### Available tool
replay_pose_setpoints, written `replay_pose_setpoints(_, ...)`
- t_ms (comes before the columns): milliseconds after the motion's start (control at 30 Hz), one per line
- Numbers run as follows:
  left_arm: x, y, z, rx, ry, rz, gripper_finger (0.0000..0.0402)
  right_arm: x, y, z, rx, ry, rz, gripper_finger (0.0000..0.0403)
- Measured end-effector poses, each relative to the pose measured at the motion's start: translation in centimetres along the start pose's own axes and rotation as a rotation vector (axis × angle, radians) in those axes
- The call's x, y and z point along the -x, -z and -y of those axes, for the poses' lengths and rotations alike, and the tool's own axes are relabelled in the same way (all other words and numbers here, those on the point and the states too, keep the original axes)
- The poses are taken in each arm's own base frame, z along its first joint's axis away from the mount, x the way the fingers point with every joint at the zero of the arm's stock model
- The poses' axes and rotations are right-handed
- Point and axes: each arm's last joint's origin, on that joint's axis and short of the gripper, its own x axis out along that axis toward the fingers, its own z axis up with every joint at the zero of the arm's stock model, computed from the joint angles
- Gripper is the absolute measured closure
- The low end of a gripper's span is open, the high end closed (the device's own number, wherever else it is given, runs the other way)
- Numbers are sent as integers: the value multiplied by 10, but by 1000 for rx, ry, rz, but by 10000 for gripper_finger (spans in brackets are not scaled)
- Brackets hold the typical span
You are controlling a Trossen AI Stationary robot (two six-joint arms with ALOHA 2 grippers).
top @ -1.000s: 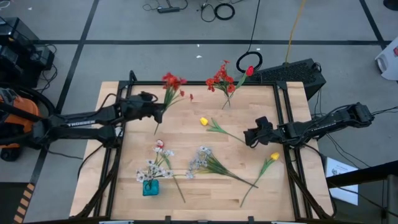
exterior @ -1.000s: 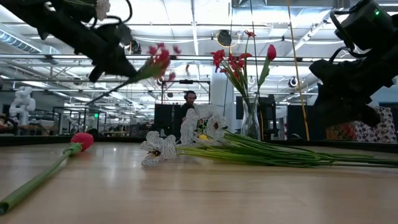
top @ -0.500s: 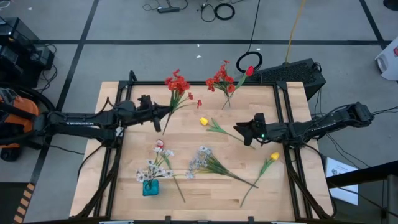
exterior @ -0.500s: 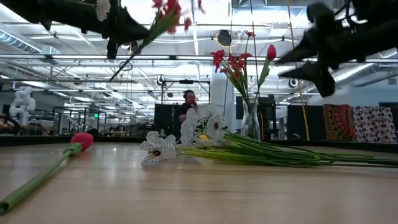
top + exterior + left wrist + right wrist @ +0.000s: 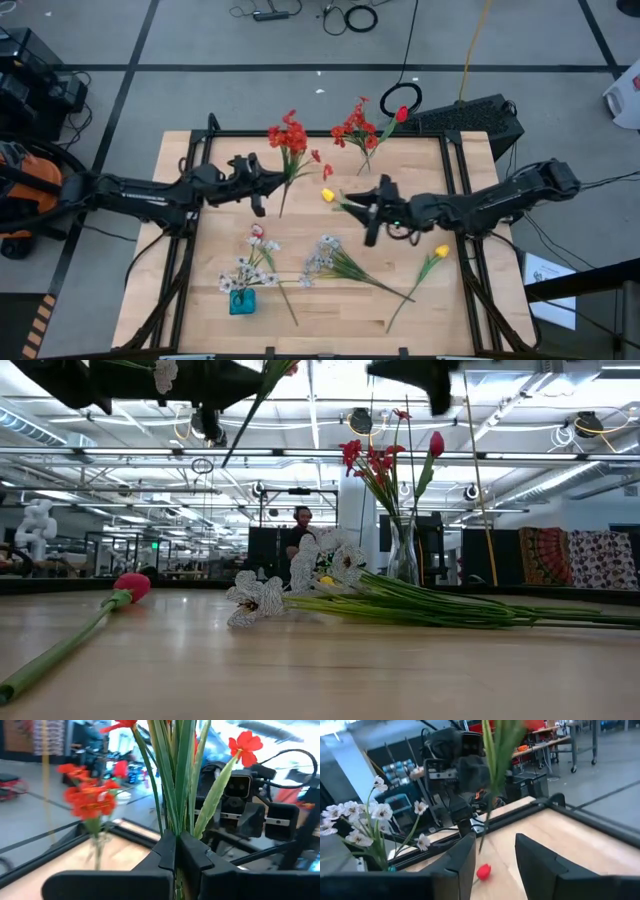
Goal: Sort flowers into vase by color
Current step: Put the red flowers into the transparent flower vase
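A red flower cluster [image 5: 292, 135] on green stalks is lifted over the far-left part of the table; my left gripper [image 5: 270, 184] is shut on it. My right gripper [image 5: 372, 211] is open and raised above the middle of the table, over the stalk of a yellow tulip [image 5: 327, 195] that lies flat; it touches nothing. In the right wrist view the open fingers [image 5: 536, 855] frame a red tulip bud [image 5: 483, 871] lying on the wood. A glass vase of red flowers [image 5: 360, 135] stands at the far edge. A teal vase [image 5: 242, 301] near the front holds white blossoms. My left gripper pinches the red cluster's green stalks [image 5: 176, 827] between its two fingers, several stalks and leaves together, below the blossoms. The fingers come level from the table's left and lie across the stalks. The stem is lifted clear, its blossoms toward the far edge and its lower end [image 5: 279, 210] hanging free.
A spray of white flowers [image 5: 325, 256] lies on its side at the front middle, and a second yellow tulip [image 5: 439, 252] lies at the front right. A black frame [image 5: 452, 150] borders the table. A person shows in the room beyond the table [image 5: 303, 525].
My left gripper has carried the red cluster up and toward the table's right, and the blossoms now point more toward the far edge. My right gripper has risen and moved toward the table's left, from beside the right frame to above the yellow tulip's stalk.
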Motion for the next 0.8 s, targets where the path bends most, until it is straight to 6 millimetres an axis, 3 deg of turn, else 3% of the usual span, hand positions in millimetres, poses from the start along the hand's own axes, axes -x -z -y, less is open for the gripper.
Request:
replay_pose_setpoints(167, -7, 3, 2, 6, 96, 24, 391, -33, -19, -26, 140, 3, -13, 277)
replay_pose_setpoints(333, -12, 1, 5, 30, 139, 22, 391, -55, -33, -38, 198, 13, -4, 277)
replay_pose_setpoints(633, -13, 0, 13, 5, 188, 14, 391, -74, -45, -25, 190, 34, 30, 275)
replay_pose_setpoints(800, -14, 0, 12, 5, 185, 12, 391, -76, -48, -19, 155, 11, 32, 247)
